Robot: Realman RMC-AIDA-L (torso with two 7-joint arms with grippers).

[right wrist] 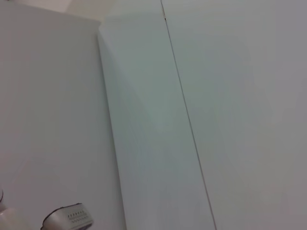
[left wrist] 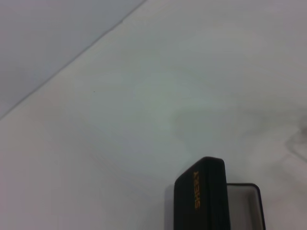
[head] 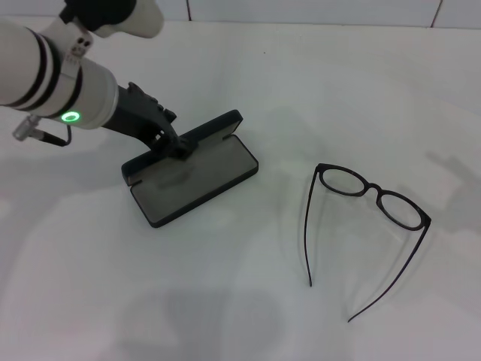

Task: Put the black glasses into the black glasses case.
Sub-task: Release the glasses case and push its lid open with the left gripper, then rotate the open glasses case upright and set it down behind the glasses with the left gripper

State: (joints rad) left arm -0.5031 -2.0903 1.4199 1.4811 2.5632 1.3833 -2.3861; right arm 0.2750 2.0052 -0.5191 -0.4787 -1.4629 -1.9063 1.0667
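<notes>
The black glasses case (head: pixel 197 179) lies open at centre-left of the white table, its grey lining facing up and its lid (head: pixel 216 126) standing up along the far side. My left gripper (head: pixel 178 147) reaches in from the left and is part open at the middle of that lid. In the left wrist view the lid's black outside (left wrist: pixel 201 199) with gold lettering shows close by, and the edge of the tray sits beside it. The black glasses (head: pixel 373 193) lie to the right of the case, temple arms unfolded and pointing toward me. My right gripper is out of view.
Bare white table (head: pixel 240 301) surrounds both objects, with a hand's width of open surface between case and glasses. A tiled wall (head: pixel 316 11) runs along the far edge. The right wrist view shows only pale wall panels and a small grey-white device (right wrist: pixel 67 218).
</notes>
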